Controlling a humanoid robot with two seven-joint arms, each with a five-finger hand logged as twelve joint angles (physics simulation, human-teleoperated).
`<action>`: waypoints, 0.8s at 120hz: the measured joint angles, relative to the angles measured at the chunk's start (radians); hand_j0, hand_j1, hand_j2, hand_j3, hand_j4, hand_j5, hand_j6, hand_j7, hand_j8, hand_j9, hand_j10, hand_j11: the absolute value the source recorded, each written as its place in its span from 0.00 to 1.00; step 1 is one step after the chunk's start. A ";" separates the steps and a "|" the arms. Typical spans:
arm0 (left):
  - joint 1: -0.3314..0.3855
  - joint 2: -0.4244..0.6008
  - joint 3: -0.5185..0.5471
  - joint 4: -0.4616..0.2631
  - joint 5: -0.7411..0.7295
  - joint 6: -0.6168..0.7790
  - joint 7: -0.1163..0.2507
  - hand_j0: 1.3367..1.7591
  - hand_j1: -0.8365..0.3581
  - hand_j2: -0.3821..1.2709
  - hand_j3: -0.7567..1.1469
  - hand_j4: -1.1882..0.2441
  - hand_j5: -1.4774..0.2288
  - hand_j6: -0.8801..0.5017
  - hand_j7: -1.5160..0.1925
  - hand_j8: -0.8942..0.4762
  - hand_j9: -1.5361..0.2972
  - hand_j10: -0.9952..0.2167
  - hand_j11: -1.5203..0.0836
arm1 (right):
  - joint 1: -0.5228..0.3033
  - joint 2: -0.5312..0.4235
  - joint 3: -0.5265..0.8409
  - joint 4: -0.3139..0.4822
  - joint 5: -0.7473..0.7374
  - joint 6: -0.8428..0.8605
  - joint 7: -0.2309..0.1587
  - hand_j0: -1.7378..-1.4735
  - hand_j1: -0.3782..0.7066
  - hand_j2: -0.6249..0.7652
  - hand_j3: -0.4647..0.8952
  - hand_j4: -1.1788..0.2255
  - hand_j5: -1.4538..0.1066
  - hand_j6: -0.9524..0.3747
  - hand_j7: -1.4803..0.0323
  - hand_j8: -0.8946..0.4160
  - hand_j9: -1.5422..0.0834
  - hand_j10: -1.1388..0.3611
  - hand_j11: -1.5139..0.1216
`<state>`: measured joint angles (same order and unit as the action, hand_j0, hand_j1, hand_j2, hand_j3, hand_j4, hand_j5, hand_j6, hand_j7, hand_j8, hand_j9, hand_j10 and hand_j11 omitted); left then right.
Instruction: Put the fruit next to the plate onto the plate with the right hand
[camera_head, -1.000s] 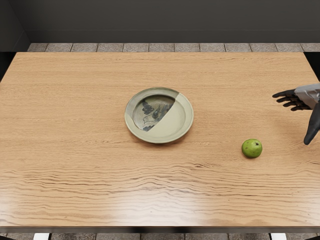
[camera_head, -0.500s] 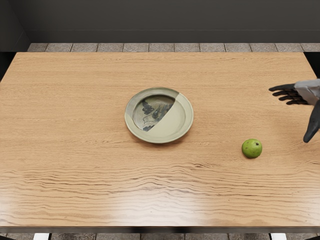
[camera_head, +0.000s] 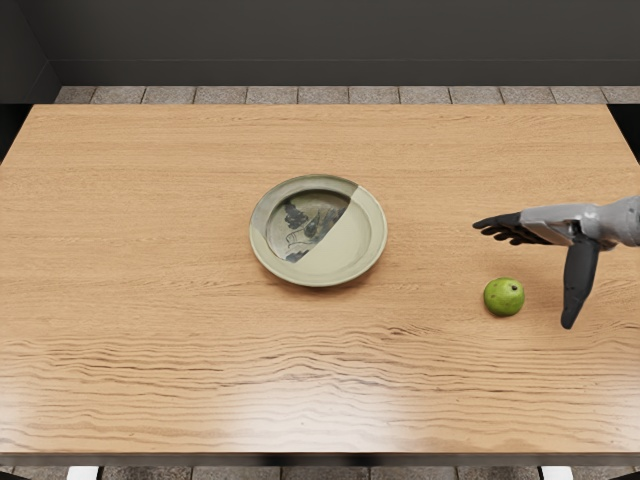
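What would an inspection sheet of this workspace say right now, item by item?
Surface: wooden table, flat, with visible grain.
Job's things: green fruit on the table, right of the plate and apart from it; no fruit on the plate.
Clutter: nothing seen.
Grippers: right hand open, beside the fruit, not touching it; left hand not in view.
Cables: nothing seen.
Surroundings: dark wall and tiled floor beyond the table's far edge.

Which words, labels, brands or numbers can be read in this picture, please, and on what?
None: there is no readable text. The plate bears only a dark painted motif, no lettering. The green fruit, the table and the right hand show no marks.
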<state>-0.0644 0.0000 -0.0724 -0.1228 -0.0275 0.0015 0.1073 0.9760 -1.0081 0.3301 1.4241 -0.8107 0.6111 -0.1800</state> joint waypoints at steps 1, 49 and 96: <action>0.000 0.000 0.000 0.000 0.000 0.000 0.000 0.76 0.98 0.23 0.40 0.82 0.85 0.63 0.88 0.64 0.83 0.81 0.93 | 0.000 0.000 0.000 0.000 0.000 0.000 0.000 0.30 0.03 0.45 0.34 0.83 0.93 0.71 0.98 0.68 0.95 0.76 0.93; 0.000 0.000 0.000 0.000 0.000 0.000 0.000 0.76 0.98 0.23 0.40 0.82 0.85 0.63 0.88 0.64 0.83 0.81 0.94 | -0.081 -0.012 0.001 0.063 -0.076 -0.095 0.142 0.30 0.03 0.45 0.34 0.83 0.93 0.71 0.98 0.68 0.95 0.76 0.93; 0.000 0.000 0.000 0.000 0.000 0.000 0.000 0.76 0.98 0.23 0.40 0.82 0.85 0.63 0.88 0.64 0.83 0.81 0.94 | -0.138 -0.001 -0.013 0.092 -0.158 -0.255 0.176 0.30 0.03 0.45 0.34 0.83 0.93 0.71 0.98 0.68 0.95 0.76 0.93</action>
<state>-0.0644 0.0000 -0.0724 -0.1227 -0.0275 0.0015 0.1073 0.8375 -1.0095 0.3173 1.5162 -0.9691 0.3559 -0.0039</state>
